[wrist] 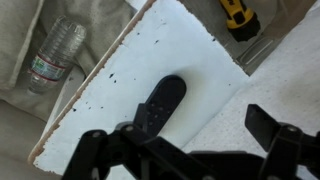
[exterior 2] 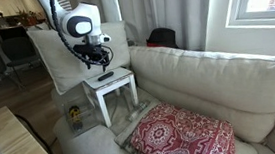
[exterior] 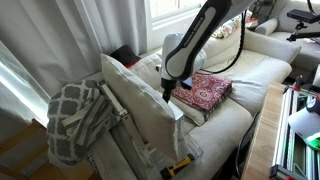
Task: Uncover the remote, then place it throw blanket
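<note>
In an exterior view (exterior: pixel 170 92) we see the gripper hanging low between a big leaning pillow (exterior: pixel 140 100) and a red patterned cushion (exterior: pixel 205 90). The throw blanket (exterior: pixel 75 115), grey and white, lies bunched at the far side of the pillow, well apart from the gripper. We judge that the carry will have to clear the pillow. The remote itself is hidden from this side.

In an exterior view (exterior 2: pixel 100 60) the gripper is poised just above a small white table (exterior 2: pixel 126 86) on the sofa (exterior 2: pixel 208 81) seat. The remote (exterior 2: pixel 105 77) lies flat on the tabletop, bare, with nothing over it, so the uncovering looks done. A bottle (exterior 2: pixel 74 115) lies on the sofa seat next to the table legs.

In the wrist view the remote (wrist: pixel 163 103) lies slantwise on the table (wrist: pixel 120 70), near the middle. The gripper (wrist: pixel 178 135) is spread wide, its fingers (wrist: pixel 275 135) to either side and holding nothing, lined up, we think, to close across the remote's narrow width. A bottle (wrist: pixel 55 55) and a yellow tool (wrist: pixel 240 15) lie off the table, out of the way.
</note>
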Controlling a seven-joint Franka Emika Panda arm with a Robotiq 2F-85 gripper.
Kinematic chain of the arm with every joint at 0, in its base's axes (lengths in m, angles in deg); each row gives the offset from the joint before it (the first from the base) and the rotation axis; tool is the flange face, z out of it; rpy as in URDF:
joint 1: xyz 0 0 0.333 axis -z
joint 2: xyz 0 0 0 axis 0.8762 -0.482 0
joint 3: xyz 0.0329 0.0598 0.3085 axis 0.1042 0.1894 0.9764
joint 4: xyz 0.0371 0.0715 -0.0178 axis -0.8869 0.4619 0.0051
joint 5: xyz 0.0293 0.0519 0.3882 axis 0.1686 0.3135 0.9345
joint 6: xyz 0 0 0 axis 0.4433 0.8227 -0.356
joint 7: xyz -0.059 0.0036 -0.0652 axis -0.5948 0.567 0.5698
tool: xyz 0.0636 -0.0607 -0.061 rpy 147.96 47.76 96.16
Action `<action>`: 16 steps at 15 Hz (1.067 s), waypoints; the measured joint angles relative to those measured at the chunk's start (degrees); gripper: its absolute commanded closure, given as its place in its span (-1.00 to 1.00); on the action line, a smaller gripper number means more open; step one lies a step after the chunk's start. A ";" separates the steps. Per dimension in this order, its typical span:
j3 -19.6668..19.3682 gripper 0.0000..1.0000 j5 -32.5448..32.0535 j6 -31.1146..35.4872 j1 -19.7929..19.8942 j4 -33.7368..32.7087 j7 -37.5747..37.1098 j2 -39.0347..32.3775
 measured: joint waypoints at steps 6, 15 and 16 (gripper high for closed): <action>-0.34 -1.00 -5.07 4.29 -0.60 -1.09 -7.04 -5.10; -6.83 -1.00 -9.77 11.55 -6.18 -5.00 -18.48 -8.95; -7.31 -0.89 -9.81 11.73 -6.73 -5.56 -19.39 -9.31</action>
